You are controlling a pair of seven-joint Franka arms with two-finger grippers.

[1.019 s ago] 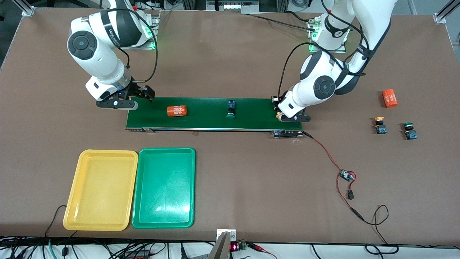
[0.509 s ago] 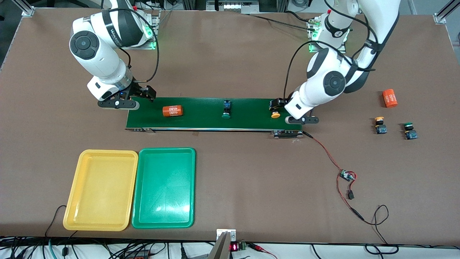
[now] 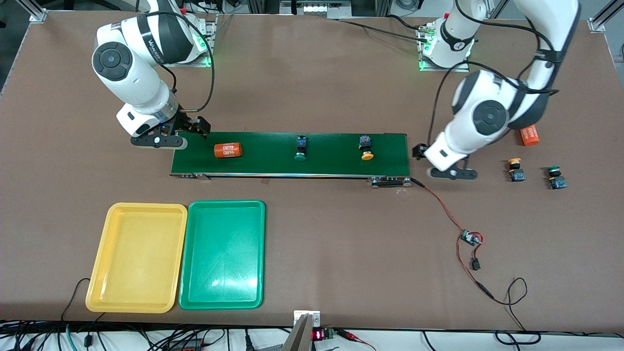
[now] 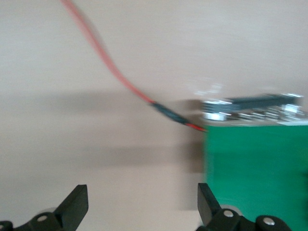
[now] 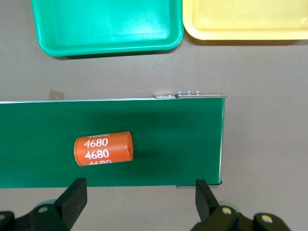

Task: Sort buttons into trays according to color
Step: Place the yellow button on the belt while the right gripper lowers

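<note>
Buttons (image 3: pixel 367 147): dark bodies, yellow-orange or green caps.

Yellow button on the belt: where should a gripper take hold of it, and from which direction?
Probably from straight above, closing on the dark body of the yellow button. It lies on its side on the belt, with the round cap toward the front camera and the blocky body away from it. The body's flat sides suit the fingers better than the rounded cap, and nothing lies close beside it.

I see a cylinder (image 3: pixel 228 150) and two buttons (image 3: pixel 301 148) on the belt (image 3: pixel 331 156). Two trays (image 3: pixel 136 257) sit side by side, nearer the camera than the belt.
</note>
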